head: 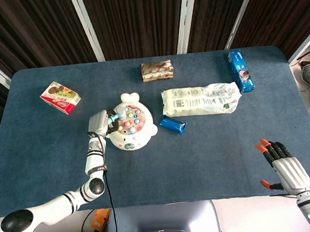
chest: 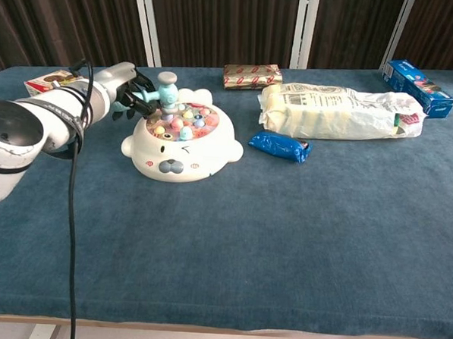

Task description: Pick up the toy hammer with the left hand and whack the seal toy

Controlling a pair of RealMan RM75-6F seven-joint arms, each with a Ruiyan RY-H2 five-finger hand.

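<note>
The white seal toy [head: 130,128] [chest: 181,142] with coloured pegs on top sits left of the table's middle. My left hand [head: 98,122] [chest: 123,90] is just to its left and grips the handle of the light blue toy hammer [chest: 165,86] [head: 119,113]. The hammer head stands upright over the seal's rear pegs, at or just above them. My right hand [head: 283,170] hovers at the near right corner with its fingers apart and nothing in it; the chest view does not show it.
A blue packet [head: 173,124] [chest: 279,146] lies right of the seal. Behind it is a long white bag [head: 201,99] [chest: 342,111]. A brown wrapped pack [head: 157,71] sits at the back, a blue box [head: 240,70] far right, a red box [head: 60,97] far left.
</note>
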